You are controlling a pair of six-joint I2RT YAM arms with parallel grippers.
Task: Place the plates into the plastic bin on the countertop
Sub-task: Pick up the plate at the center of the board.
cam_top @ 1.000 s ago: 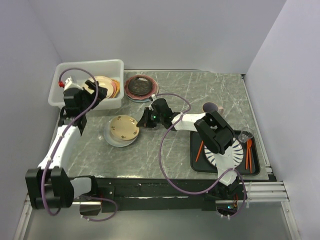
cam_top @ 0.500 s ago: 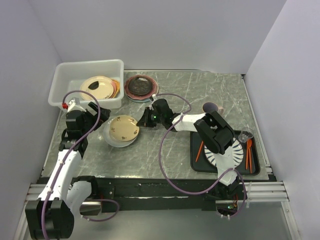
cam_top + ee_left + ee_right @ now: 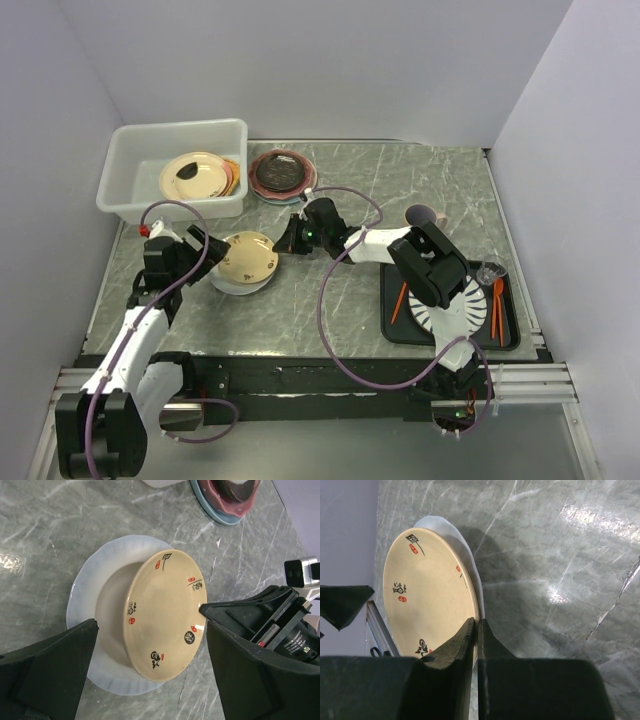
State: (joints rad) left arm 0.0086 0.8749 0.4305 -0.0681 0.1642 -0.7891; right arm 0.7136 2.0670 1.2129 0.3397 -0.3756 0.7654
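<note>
The tan-gold plate (image 3: 249, 259) stands tilted over the white plate (image 3: 230, 284) beneath it. Both are on the countertop (image 3: 400, 190), at about 5 o'clock from the plastic bin (image 3: 180, 126). The right gripper (image 3: 476, 627) pinches its rim at 2 o'clock — jaws pressed onto the edge. At the plate's 9 o'clock the left gripper (image 3: 207, 254) hangs close, spread wide, holding nothing. A dark brown pink-rimmed plate (image 3: 281, 172) sits at the bin's 3 o'clock — just beside it.

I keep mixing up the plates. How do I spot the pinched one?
Look on the marbled countertop, in front of the white bin. There a tan plate leans on a wavy white plate. Unlike its neighbours, it is tipped up and has little black and red marks.
</note>
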